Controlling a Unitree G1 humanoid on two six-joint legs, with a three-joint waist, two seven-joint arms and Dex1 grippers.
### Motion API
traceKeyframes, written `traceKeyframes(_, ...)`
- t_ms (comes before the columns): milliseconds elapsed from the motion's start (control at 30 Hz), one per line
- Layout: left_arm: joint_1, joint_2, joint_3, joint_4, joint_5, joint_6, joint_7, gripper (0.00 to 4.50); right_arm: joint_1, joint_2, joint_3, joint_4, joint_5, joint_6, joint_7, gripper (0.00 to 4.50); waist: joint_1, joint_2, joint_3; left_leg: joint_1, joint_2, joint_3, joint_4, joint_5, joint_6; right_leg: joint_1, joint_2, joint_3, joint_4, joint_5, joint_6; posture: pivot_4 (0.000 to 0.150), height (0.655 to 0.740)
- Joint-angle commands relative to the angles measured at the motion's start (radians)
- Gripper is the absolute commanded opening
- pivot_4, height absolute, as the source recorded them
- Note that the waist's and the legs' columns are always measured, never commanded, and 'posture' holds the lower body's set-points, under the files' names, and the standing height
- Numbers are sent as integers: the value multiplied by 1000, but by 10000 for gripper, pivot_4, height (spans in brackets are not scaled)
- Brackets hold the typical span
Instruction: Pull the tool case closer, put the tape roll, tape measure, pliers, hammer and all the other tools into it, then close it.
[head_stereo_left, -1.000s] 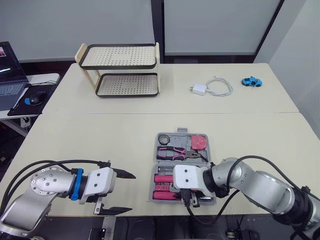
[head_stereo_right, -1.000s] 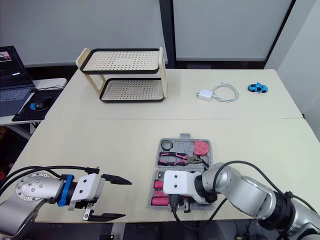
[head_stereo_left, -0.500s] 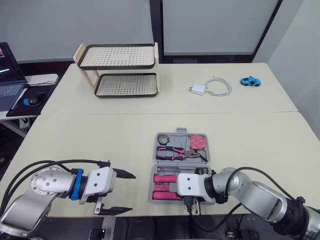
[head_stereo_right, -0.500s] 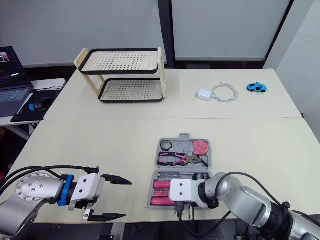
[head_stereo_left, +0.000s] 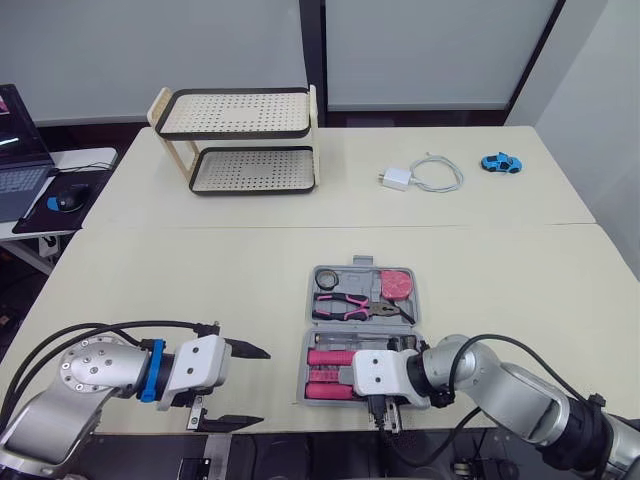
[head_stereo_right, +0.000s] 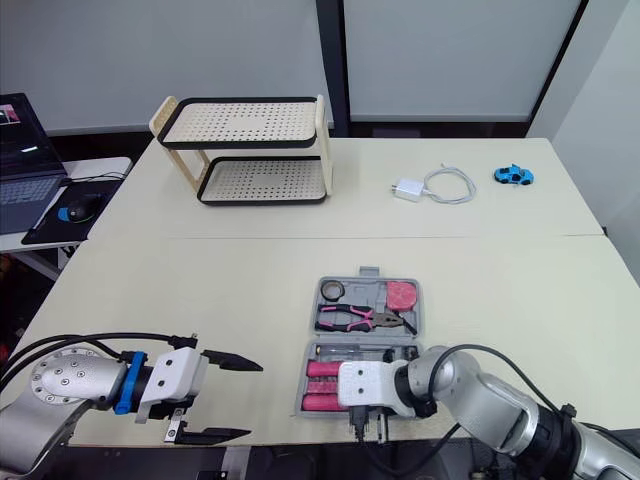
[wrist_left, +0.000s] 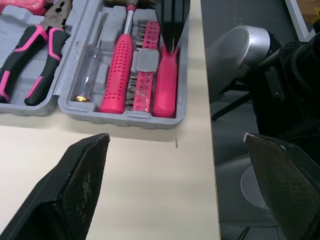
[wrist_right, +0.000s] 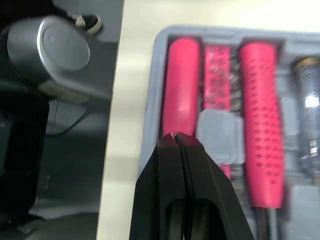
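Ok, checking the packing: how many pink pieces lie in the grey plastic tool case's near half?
3: a smooth pink bar along the front wall, a dotted pink strip next, then a dotted pink handle. The right gripper may hide more.

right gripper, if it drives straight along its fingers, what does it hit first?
The right gripper, fingers shut, points at the smooth pink tool handle in the open grey plastic tool case, in the slot nearest the edge of the table. Likely that handle first; remaining gap unclear.

Head stereo pair high above table (head_stereo_left: 200, 270); wrist views close on tool case (wrist_left: 120, 119).
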Motion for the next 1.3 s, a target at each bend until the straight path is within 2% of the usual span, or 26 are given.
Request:
traceKeyframes(33,-7,-11,47,13,-53,33,13,45000,16,-8,-144,-130,120,0,43,139,0,0,0,0,0,0,0,0,0,0,0,0,0,0,0,1500,7400)
traceKeyframes(100,-19,-19,54,35,-60,63,36,45000,46,-26,-255,-156,165,-13,39,139,0,0,0,0,0,0,0,0,0,0,0,0,0,0,0,1500,7400)
traceKeyframes(167,-53,-39,51,62,-53,119,97,45000,102,-98,-366,-157,168,-80,56,139,4,0,0,0,0,0,0,0,0,1,0,0,0,0,0,1500,7400)
traceKeyframes(233,-95,-64,38,95,-48,170,144,45000,203,-142,-508,-124,178,-230,81,139,13,-2,-1,0,-1,-1,1,0,0,3,-1,-1,-1,0,0,1500,7400)
traceKeyframes(333,-140,-96,12,148,-29,177,162,45000,326,-189,-646,-54,184,-303,90,139,11,-3,-1,1,-1,0,1,0,0,4,-1,-1,-1,0,0,1500,7400)
traceKeyframes(433,-219,-140,-52,277,38,92,149,39472,449,-235,-749,76,126,-336,65,0,8,-3,-1,4,-2,0,1,0,0,8,0,-1,-1,0,0,1500,7400)
traceKeyframes(567,-319,-194,-130,456,139,-14,143,27023,476,-241,-723,227,21,-432,12,0,0,-2,-1,6,-3,2,1,0,0,9,1,-1,0,0,0,1500,7400)
traceKeyframes(833,-462,-340,-245,680,254,-122,173,593,334,-168,-589,415,-80,-529,0,0,0,-2,-1,6,-2,1,2,0,0,8,1,0,0,0,0,1500,7400)
traceKeyframes(1033,-506,-409,-278,698,287,-109,192,223,241,-110,-521,480,-115,-535,2,0,0,-3,-1,5,-3,0,2,0,-1,9,0,-1,0,0,0,1500,7400)
traceKeyframes(1300,-504,-430,-304,648,286,-79,188,223,182,-61,-448,533,-147,-534,24,0,0,-2,-1,5,-2,0,2,1,-1,8,0,-1,0,0,0,1500,7400)
